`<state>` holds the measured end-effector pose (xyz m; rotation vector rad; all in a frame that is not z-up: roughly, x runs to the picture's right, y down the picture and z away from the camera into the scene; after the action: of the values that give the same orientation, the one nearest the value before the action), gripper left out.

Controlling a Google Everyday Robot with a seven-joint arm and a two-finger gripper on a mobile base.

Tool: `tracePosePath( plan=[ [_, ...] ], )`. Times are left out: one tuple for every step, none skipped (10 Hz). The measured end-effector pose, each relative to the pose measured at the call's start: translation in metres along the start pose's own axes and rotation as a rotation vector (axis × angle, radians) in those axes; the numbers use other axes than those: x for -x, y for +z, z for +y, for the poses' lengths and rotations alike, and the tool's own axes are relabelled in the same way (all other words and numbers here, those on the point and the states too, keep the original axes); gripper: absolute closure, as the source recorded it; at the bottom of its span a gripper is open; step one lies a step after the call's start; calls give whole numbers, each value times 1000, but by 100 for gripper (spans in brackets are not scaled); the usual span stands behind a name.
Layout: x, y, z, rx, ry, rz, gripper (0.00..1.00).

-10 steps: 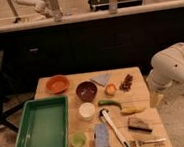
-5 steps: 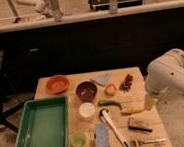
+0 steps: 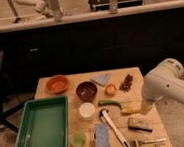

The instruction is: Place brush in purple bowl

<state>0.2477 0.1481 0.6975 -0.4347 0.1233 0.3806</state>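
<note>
Though half tucked under the big white arm [image 3: 173,82], looks spread wide and gripping nothing. Talking about the hand [image 3: 147,105] here, hanging over the right side of the worktop [image 3: 73,80], just beside a yellow item [image 3: 130,109]. Can spot the brush [image 3: 114,129] lying flat toward the front, dark head up by the green vegetable [image 3: 112,104], white handle angled down toward the fork [image 3: 147,142]. Got the purple bowl [image 3: 86,91] further back, not touching the brush, with the white cup [image 3: 87,110] just in front of it.

Smooth white arm [image 3: 168,84] of bulbous rounded segments, jaws hidden beneath it.
</note>
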Motion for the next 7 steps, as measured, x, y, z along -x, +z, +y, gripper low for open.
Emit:
tracePosePath(
  plan=[
    [3,3,3,-2,1,2,20],
    [8,9,10,4,0,4,20],
    [18,14,17,16,-17,3,20],
    [24,17,21,26,-34,1,20],
    [23,17,21,27,-34,4,20],
    [21,16,21,27,-33,5,20],
    [23,16,21,27,-35,4,20]
  ],
)
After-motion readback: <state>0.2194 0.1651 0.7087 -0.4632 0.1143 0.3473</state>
